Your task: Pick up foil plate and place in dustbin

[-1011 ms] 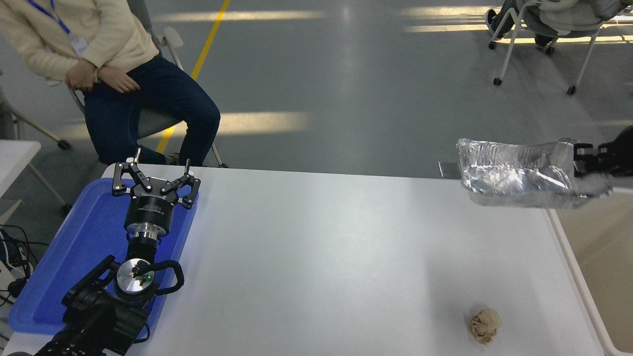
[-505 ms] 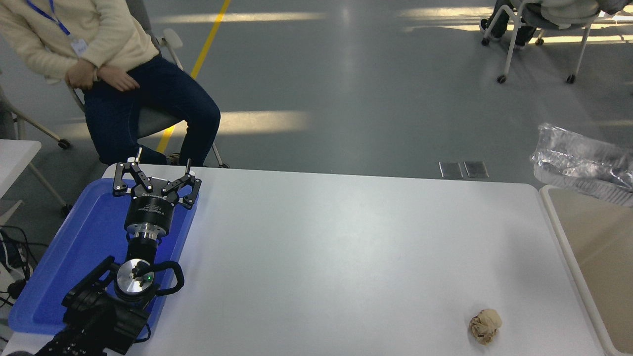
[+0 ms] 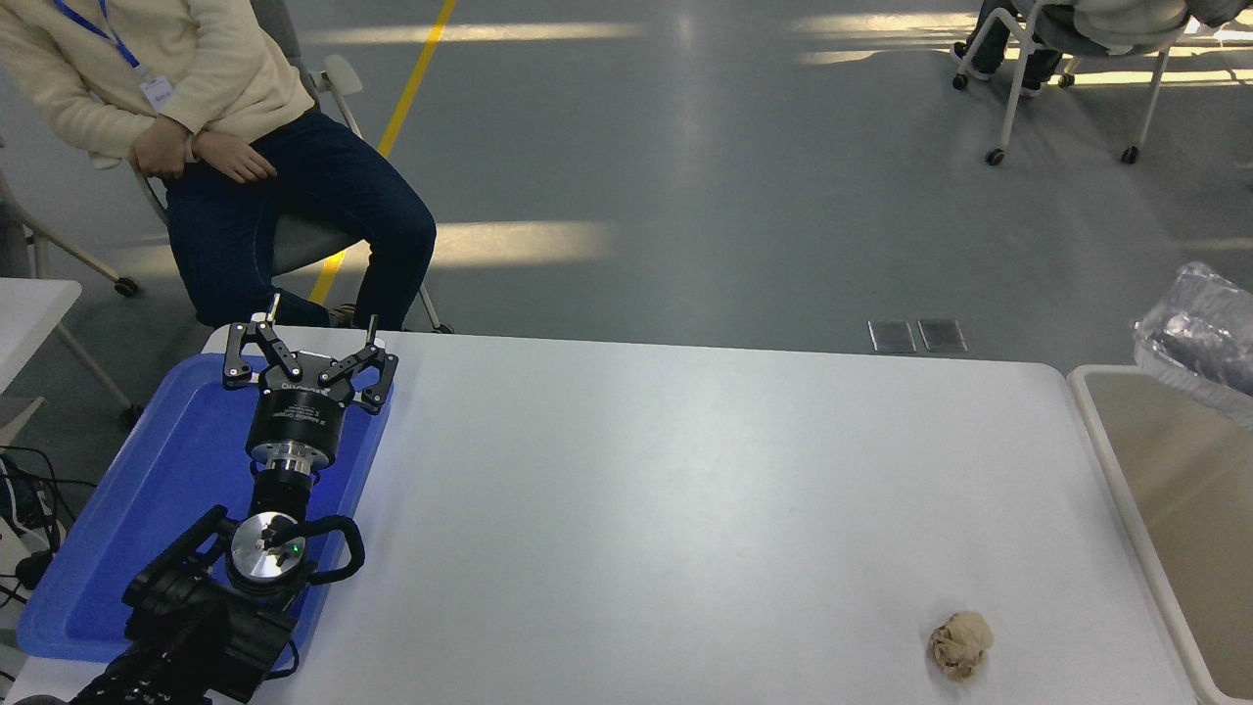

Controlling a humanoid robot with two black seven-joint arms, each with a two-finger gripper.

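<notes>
The white table [image 3: 626, 509] fills the near field, its long edges running left to right. Off its right end stands the dustbin [image 3: 1111, 460], of which only the pale rounded rim and part of the beige interior show; the rest lies beyond the picture's right edge. On the table's left end rests a flat blue tray [image 3: 108, 548], and over it the left arm is parked, its left gripper [image 3: 310, 357] pointing to the far side with the fingers spread apart and holding nothing. A seated person [image 3: 225, 147] occupies a chair beyond the far left corner of the table; another chair [image 3: 1077, 69] stands far right on the grey floor.

The foil plate [image 3: 1196, 338] is held in the air above the far part of the dustbin, tilted, its crinkled silver rim cut off by the right edge. The right gripper is out of sight beyond that edge, so whether it is clamped on the plate or letting go cannot be told.

A small crumpled paper ball [image 3: 960, 644] lies on the near right of the table, well apart from the plate and no part of this task.

The step in hand appears to be the release over the bin. To do it well, the plate should be carried fully inside the rim's outline before the grip is loosened, since light foil may catch the rim and tip outward onto the floor or table.
</notes>
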